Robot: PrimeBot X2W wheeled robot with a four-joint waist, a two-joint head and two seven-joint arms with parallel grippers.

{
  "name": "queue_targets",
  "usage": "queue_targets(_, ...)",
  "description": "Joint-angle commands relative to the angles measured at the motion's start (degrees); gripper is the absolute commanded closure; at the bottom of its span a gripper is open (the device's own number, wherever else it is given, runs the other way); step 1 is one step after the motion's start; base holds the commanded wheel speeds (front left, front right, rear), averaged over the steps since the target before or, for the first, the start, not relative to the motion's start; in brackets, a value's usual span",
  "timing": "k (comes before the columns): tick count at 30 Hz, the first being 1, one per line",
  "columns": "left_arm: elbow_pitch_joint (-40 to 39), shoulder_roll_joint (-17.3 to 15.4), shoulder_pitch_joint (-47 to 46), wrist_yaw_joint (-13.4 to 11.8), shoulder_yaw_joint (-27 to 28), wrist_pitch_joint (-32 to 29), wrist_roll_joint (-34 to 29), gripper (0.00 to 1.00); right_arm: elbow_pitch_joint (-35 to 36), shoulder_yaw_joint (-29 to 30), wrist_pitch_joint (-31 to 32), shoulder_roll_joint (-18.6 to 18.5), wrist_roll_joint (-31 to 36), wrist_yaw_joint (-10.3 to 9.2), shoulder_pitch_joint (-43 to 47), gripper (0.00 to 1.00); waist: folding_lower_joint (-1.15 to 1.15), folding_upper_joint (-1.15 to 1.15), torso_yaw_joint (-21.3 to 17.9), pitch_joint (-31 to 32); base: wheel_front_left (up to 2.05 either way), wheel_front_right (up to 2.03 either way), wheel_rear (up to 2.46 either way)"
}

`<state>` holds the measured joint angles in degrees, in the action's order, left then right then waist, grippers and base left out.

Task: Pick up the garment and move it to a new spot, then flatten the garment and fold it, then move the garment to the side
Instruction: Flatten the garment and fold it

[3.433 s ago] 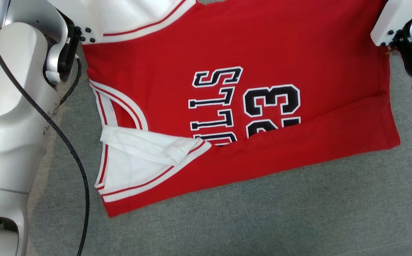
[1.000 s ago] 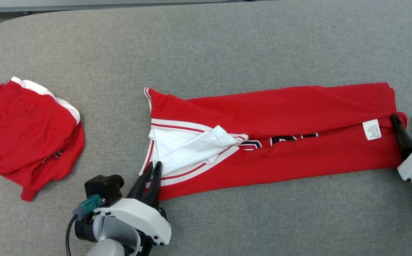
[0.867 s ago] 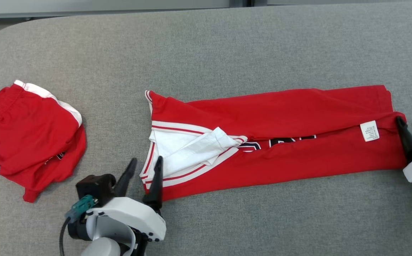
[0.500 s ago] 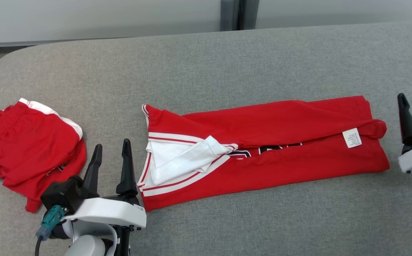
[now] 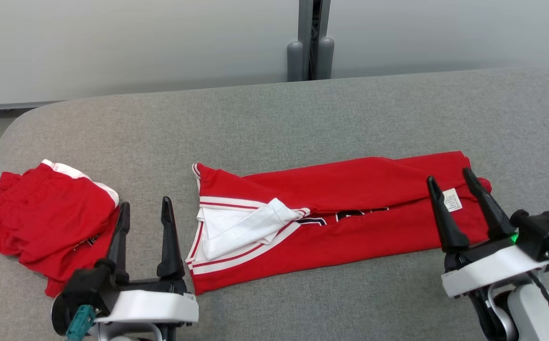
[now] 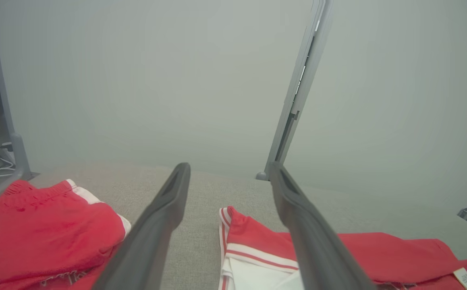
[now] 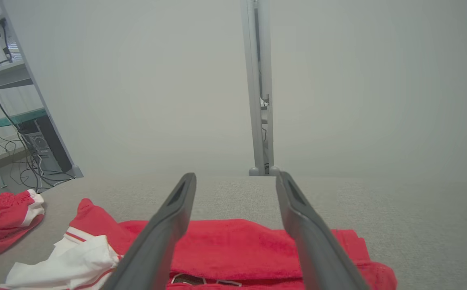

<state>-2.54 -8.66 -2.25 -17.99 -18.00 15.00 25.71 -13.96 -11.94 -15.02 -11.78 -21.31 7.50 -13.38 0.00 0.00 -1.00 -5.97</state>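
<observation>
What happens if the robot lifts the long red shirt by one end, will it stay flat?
Probably not. The red shirt is soft cloth lying in loose folds, so it would likely droop and unfold. Its white flap sits crooked and may flop open. It looks thin, so it is probably light.

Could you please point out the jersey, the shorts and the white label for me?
jersey (image 5: 350,187): head view, upper red fold.
shorts (image 5: 42,222): head view, red middle.
label (image 5: 453,200): head view, tag's centre.
</observation>
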Motion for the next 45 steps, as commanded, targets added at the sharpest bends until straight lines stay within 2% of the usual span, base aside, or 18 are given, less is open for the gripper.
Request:
queue_targets(1, -0.08, 0.67, 1.27, 0.92, 0.60, 0.20, -0.76, 0.00, 0.81, 0.52, -0.24, 0.22, 0.60, -0.01, 1.19, 0.00, 0.00, 0.00, 0.23, 0.58, 0.00, 0.00, 0.00)
queue_targets(8, 1.55, 3.52, 5.93, 5.77, 4.26, 0.21, -8.37, 0.00, 5.33, 2.87, -0.20, 3.57, 5.44, -0.01, 6.83, 0.00, 0.00, 0.00, 0.70, 3.85, 0.00, 0.00, 0.00)
queue_targets(13, 2.75, 5.05, 8.78, 8.31, 6.79, 0.22, -10.66, 0.00, 6.25, 3.43, -0.20, 4.73, 6.52, -0.01, 10.72, 0.00, 0.00, 0.00, 1.17, 6.14, 0.00, 0.00, 0.00)
queue_targets(19, 3.85, 5.58, 10.39, 10.23, 8.45, 0.23, -12.18, 0.00, 6.23, 3.82, -0.20, 5.63, 6.54, -0.01, 13.10, 0.00, 0.00, 0.00, 1.23, 7.36, 0.00, 0.00, 0.00)
queue_targets(32, 4.42, 5.67, 12.50, 8.89, 7.80, 0.22, -12.80, 0.00, 4.85, 4.35, -0.20, 6.99, 5.18, -0.01, 15.10, 0.00, 0.00, 0.00, 0.49, 8.97, 0.00, 0.00, 0.00)
queue_targets(45, 5.15, 5.68, 12.31, 8.70, 7.40, 0.23, -13.92, 0.00, 4.43, 3.59, -0.20, 7.15, 5.53, -0.01, 14.89, 0.00, 0.00, 0.00, 0.72, 8.49, 0.00, 0.00, 0.00)
